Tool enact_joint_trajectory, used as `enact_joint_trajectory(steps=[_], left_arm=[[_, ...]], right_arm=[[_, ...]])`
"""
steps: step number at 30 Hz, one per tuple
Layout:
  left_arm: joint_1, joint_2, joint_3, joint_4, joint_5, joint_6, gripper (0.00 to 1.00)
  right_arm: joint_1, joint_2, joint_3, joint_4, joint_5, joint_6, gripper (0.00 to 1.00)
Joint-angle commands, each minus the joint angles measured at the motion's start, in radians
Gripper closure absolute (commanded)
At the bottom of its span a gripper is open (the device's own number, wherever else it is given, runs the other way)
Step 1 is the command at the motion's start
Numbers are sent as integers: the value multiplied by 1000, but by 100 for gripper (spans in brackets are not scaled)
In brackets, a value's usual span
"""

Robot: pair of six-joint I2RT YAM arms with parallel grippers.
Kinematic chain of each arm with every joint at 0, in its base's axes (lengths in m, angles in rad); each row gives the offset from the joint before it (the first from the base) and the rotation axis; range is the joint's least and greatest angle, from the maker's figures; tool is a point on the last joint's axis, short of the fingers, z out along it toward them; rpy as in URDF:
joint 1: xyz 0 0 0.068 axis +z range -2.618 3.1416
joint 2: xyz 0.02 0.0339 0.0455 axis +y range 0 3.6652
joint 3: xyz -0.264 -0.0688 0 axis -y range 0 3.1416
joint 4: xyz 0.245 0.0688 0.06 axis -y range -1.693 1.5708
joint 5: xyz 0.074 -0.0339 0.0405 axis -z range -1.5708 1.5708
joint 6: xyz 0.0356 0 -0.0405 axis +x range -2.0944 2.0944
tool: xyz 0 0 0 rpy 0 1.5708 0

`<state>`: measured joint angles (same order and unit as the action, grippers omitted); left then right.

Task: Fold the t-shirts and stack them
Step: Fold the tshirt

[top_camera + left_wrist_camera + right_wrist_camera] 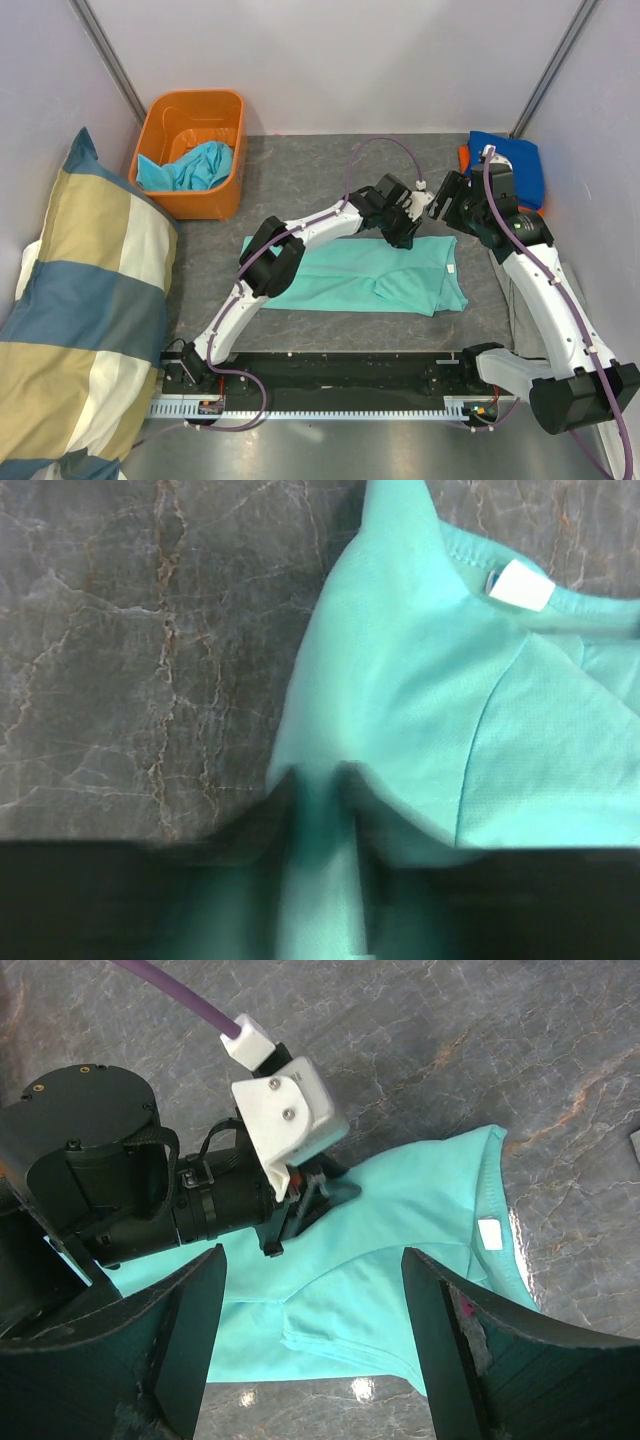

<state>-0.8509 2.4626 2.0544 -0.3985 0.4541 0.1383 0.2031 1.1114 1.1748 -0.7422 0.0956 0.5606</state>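
At the middle of the grey marbled table [300, 180], a mint-teal t-shirt [360, 275] lay folded lengthwise into a long strip, its collar toward the right and a white label [522, 585] showing inside the neckline. The left gripper [406, 238] met the shirt's far edge close to the collar; in the left wrist view its dark fingers [260, 830] were closed on a raised ridge of the fabric, which the right wrist view showed drawn up into a small peak. The right gripper [315, 1260] hung high above the table near the collar end of the same shirt, its jaws spread wide with nothing between them. An orange tub [200, 205] at the far left corner held a crumpled turquoise t-shirt [195, 165]. At the far right corner a folded royal blue t-shirt [520, 160] rested on an orange t-shirt [464, 155]. A striped pillow [90, 290] stood against the table's left side.
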Motion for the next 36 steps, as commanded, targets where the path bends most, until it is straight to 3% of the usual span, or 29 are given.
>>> enact_joint_trajectory(steps=[1, 3, 8, 12, 17, 20, 28, 36], left_arm=[[-8, 29, 38, -19, 8, 41, 88], [-8, 29, 38, -17, -2, 38, 98], [-7, 39, 64, -19, -64, 23, 98], [7, 85, 191, -39, -146, -22, 98], [101, 162, 386, -77, -201, -192, 98], [176, 182, 415, -71, -252, -290, 98], [422, 156, 352, -83, -422, -569, 98], [529, 122, 280, -115, -545, -670, 98]], right_arm=[[1, -12, -4, 6, 18, -10, 21], [1, -13, -9, 4, 21, -8, 21], [1, -22, -17, 6, 18, -7, 21], [1, -31, -30, 4, 9, 1, 21], [1, -45, -52, 4, 3, 27, 21], [2, -48, -64, 4, 0, 38, 21], [1, -42, -101, 9, 6, 70, 21], [7, -64, -279, 90, -94, 182, 21]])
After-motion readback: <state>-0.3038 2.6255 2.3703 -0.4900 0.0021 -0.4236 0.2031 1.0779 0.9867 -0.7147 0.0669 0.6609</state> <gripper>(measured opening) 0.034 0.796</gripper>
